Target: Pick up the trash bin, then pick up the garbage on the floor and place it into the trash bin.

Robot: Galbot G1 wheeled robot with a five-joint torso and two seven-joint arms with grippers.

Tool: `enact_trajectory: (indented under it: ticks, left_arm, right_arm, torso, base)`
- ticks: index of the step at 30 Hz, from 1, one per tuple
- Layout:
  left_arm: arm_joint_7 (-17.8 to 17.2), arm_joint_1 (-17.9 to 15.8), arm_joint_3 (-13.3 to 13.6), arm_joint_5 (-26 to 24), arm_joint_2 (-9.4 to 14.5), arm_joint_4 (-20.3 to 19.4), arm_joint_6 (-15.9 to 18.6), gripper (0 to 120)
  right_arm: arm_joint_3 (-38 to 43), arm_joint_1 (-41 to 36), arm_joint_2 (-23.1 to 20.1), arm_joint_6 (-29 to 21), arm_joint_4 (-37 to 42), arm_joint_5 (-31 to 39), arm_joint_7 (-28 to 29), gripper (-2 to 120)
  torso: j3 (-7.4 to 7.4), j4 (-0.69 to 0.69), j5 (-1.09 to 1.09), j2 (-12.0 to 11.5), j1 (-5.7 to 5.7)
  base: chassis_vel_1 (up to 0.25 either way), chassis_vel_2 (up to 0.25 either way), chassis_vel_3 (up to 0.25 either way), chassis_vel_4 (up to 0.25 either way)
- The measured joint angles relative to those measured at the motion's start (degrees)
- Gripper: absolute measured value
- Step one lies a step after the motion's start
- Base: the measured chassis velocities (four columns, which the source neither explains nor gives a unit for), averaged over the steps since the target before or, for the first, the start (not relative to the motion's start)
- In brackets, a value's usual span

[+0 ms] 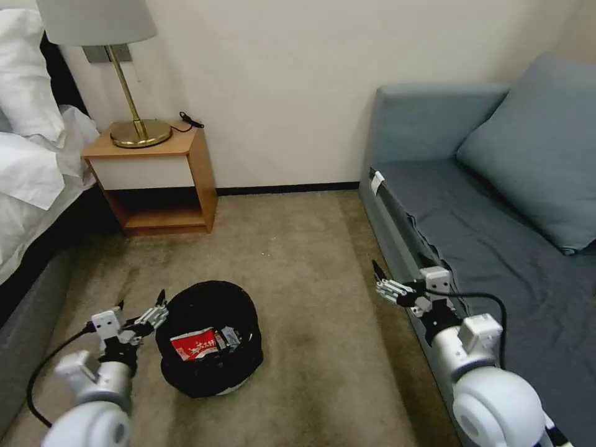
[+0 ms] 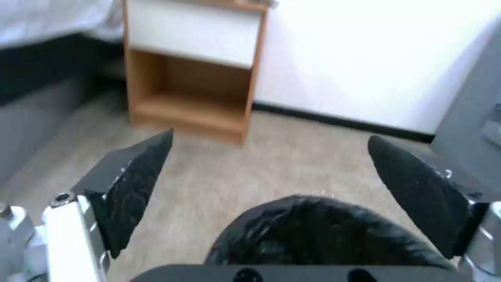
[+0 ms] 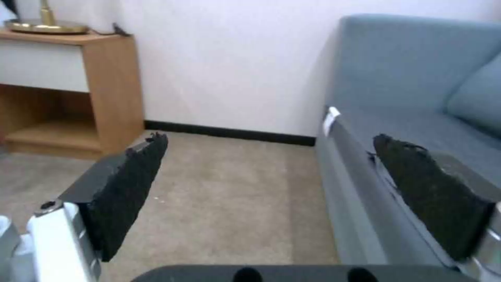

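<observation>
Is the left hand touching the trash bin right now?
Cannot tell. In the head view the left hand sits right at the rim of the trash bin; the left wrist view shows its open fingers straddling the black liner, contact unclear.

Even, soft indoor light, faint shadows; both wrist views slightly blurred

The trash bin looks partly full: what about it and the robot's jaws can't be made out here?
- Trash bin, head view: beyond a red-and-white packet, the contents are too small and dark to name.
- Left wrist view: the bin's inside is cut off by the camera mount.
- Right gripper, head view: seen edge-on, opening unclear; right wrist view shows jaws apart.
</observation>
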Motion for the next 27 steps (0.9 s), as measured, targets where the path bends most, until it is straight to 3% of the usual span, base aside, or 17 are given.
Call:
enact_trajectory:
  ticks: [1,5,12,16,21,24,25,27]
  left_arm:
    - [0.41,1.02,1.60,3.97,-1.19,0.24,-4.55,100]
    - [0.71,3.88,5.57,11.17,-3.35,-0.34,-11.70,100]
    - [0.07,5.42,8.29,14.88,-4.17,0.16,-17.02,100]
    - [-1.64,5.69,9.17,13.94,-4.17,-0.34,-17.29,100]
    - [-6.49,5.44,10.01,14.76,-3.81,-1.65,-17.12,100]
    - [-10.96,5.86,10.34,15.98,-3.63,-3.19,-15.39,100]
    - [-10.96,5.86,10.34,15.98,-3.63,-3.19,-15.39,100]
    - [-14.27,6.44,10.57,15.53,-3.21,-5.29,-11.98,100]
  right_arm:
    - [0.23,-1.50,2.51,1.50,-0.28,-3.40,-0.94,100]
    - [0.48,-4.64,8.05,5.21,-1.29,-10.13,-2.86,100]
    - [0.71,-7.04,12.57,8.50,-2.51,-15.19,-3.91,100]
    - [0.38,-7.80,13.76,8.91,-2.55,-16.29,-3.99,100]
    - [-0.11,-8.00,15.06,8.97,-2.60,-17.18,-4.06,100]
    - [-0.25,-7.91,15.32,8.84,-2.62,-17.57,-4.10,100]
    - [-0.25,-7.91,15.32,8.84,-2.62,-17.57,-4.10,100]
    - [-0.29,-7.88,15.43,8.69,-2.66,-17.85,-4.14,100]
  torso:
    - [0.00,0.02,-0.01,0.00,0.00]
    - [0.00,0.01,-0.02,0.00,0.00]
    - [0.00,0.02,-0.02,0.00,0.00]
    - [0.00,0.02,-0.03,0.00,0.00]
    - [0.00,0.02,-0.02,0.00,0.00]
    - [0.00,0.02,-0.02,0.00,0.00]
    - [0.00,0.02,-0.02,0.00,0.00]
    - [0.00,0.02,-0.02,0.00,0.00]
  base:
    - [0.000,0.000,0.000,0.000]
    - [0.000,0.000,0.000,0.000]
    - [0.000,0.000,0.000,0.000]
    - [0.000,0.000,0.000,0.000]
    - [0.000,0.000,0.000,0.000]
    - [0.000,0.000,0.000,0.000]
    - [0.000,0.000,0.000,0.000]
    - [0.000,0.000,0.000,0.000]
